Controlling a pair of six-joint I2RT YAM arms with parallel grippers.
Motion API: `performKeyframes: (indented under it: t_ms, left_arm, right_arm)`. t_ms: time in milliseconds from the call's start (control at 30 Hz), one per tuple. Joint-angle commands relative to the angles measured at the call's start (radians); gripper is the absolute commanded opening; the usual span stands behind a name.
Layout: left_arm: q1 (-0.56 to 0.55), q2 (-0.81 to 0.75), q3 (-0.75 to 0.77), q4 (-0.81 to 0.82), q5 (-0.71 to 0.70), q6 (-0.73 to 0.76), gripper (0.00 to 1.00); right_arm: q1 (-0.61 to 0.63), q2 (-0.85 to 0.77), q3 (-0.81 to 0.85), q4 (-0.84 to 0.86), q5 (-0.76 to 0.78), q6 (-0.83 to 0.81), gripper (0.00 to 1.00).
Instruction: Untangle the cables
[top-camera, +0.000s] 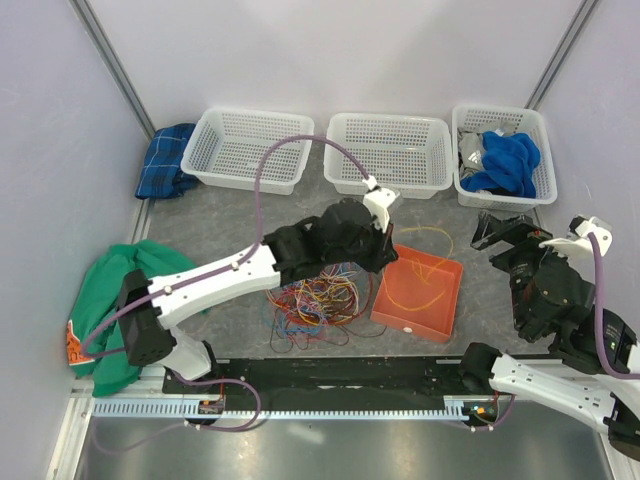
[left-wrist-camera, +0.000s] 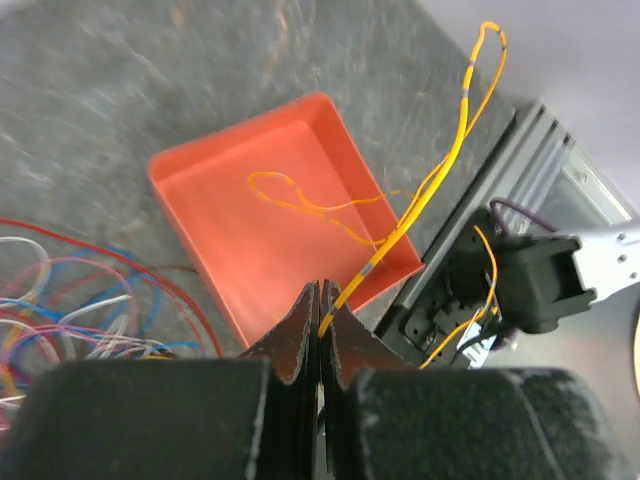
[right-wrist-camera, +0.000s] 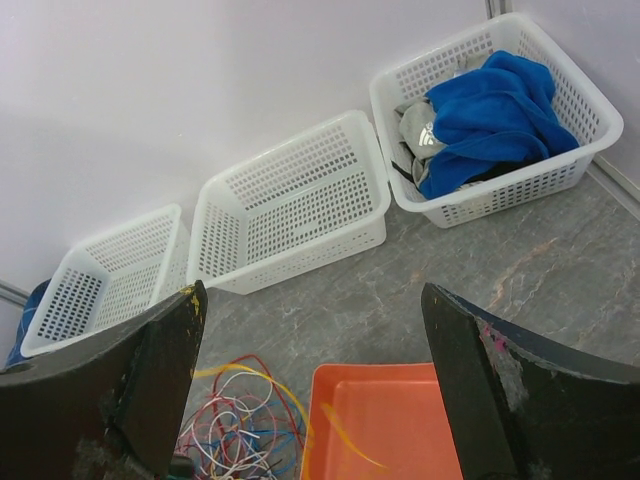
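Note:
The cables (top-camera: 315, 303) lie as a tangle of red, blue, white, purple and yellow wires on the grey table, left of an orange tray (top-camera: 440, 310). My left gripper (top-camera: 388, 250) hovers at the tray's left far corner. In the left wrist view it (left-wrist-camera: 322, 298) is shut on a yellow cable (left-wrist-camera: 440, 175) that runs away from the jaws in a long loop. Part of the same cable (left-wrist-camera: 300, 200) hangs over the tray (left-wrist-camera: 230, 250). My right gripper (top-camera: 492, 232) is to the right of the tray, open (right-wrist-camera: 312, 295) and empty, facing the tray (right-wrist-camera: 400, 420) and the tangle (right-wrist-camera: 240, 430).
Three white baskets (top-camera: 245, 150) (top-camera: 390, 150) (top-camera: 503, 192) line the back wall; the right one holds a blue cloth (top-camera: 505, 160). A green cloth (top-camera: 115, 290) lies at the left, a blue plaid cloth (top-camera: 165, 160) at the back left. A metal rail (top-camera: 330, 405) runs along the near edge.

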Motion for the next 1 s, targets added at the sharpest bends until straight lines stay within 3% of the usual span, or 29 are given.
performKeyframes:
  t_ms: [0,133,233,267,333,433,500,533,667,833,967]
  left_arm:
    - [-0.006,0.032,-0.102,0.219,0.081,-0.063,0.02]
    - [-0.006,0.108,-0.171,0.350,0.054,-0.074,0.02]
    - [-0.006,0.169,-0.143,0.336,0.049,-0.079,0.02]
    - [-0.004,0.180,-0.136,0.325,0.045,-0.077,0.08]
    - [-0.004,0.194,-0.102,0.281,0.022,-0.077,0.37]
    - [-0.006,0.180,-0.096,0.243,-0.055,-0.068,0.64]
    - [-0.006,0.153,-0.099,0.238,-0.095,-0.062,0.73]
    - [-0.008,0.144,-0.094,0.233,-0.107,-0.053,0.99]
    - [-0.006,0.076,-0.082,0.157,-0.220,-0.043,1.00]
    - [0.024,-0.138,-0.226,0.054,-0.406,-0.105,1.00]
    - [0.123,-0.224,-0.365,-0.006,-0.344,-0.195,1.00]
  right_arm:
    - [0.000,-0.011,-0.017,-0.015,0.012,0.021,0.96]
    - [0.000,-0.008,-0.030,-0.018,-0.002,0.029,0.96]
    - [0.000,-0.009,-0.031,-0.023,-0.010,0.031,0.96]
    - [0.000,-0.012,-0.031,-0.026,-0.011,0.032,0.96]
    - [0.000,-0.014,-0.034,-0.030,-0.016,0.034,0.96]
    - [0.000,-0.014,-0.043,-0.029,-0.027,0.044,0.96]
    - [0.000,-0.011,-0.053,-0.030,-0.030,0.052,0.96]
    - [0.000,-0.006,-0.056,-0.029,-0.031,0.057,0.96]
    - [0.000,0.004,-0.065,-0.029,-0.053,0.069,0.96]
    - [0.000,0.041,-0.131,0.031,-0.204,0.037,0.96]
    - [0.000,0.076,-0.200,0.141,-0.330,0.012,0.96]
